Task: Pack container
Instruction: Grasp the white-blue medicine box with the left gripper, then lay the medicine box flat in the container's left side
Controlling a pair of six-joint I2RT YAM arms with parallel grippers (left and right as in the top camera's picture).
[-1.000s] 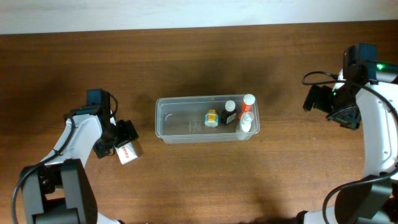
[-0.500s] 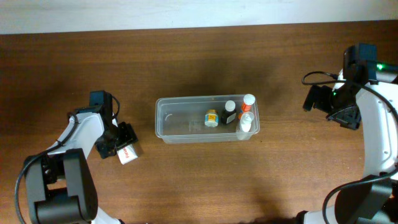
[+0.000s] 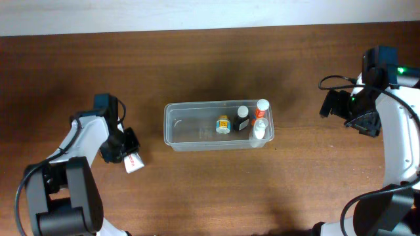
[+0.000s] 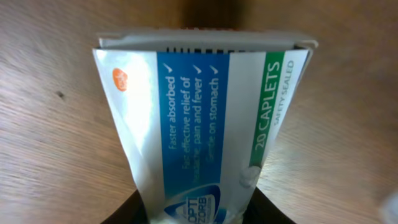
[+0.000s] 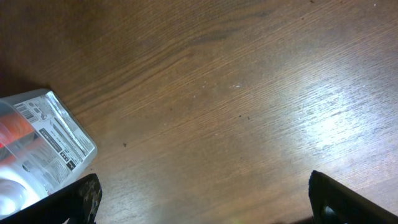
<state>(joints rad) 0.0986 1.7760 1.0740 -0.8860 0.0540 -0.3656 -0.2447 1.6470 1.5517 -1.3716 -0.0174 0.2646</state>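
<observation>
The container (image 3: pixel 190 131) is a clear rectangular tub in the middle of the table, and its corner also shows in the right wrist view (image 5: pixel 46 140). Several small bottles (image 3: pixel 243 118) stand at its right end. A white, blue and green caplet box (image 3: pixel 133 162) lies on the table to the container's left. It fills the left wrist view (image 4: pixel 205 118), where my left gripper (image 4: pixel 196 214) is shut on its near end. My right gripper (image 5: pixel 202 202) hangs open over bare wood to the right of the container, holding nothing.
A wide strip of bare wooden table (image 3: pixel 302 177) separates the container from the right arm (image 3: pixel 367 98). The table's far edge meets a white wall (image 3: pixel 197 13) at the top of the overhead view.
My left gripper's jaws have closed on the caplet box, which has shifted slightly on the table. The right arm has not moved.
</observation>
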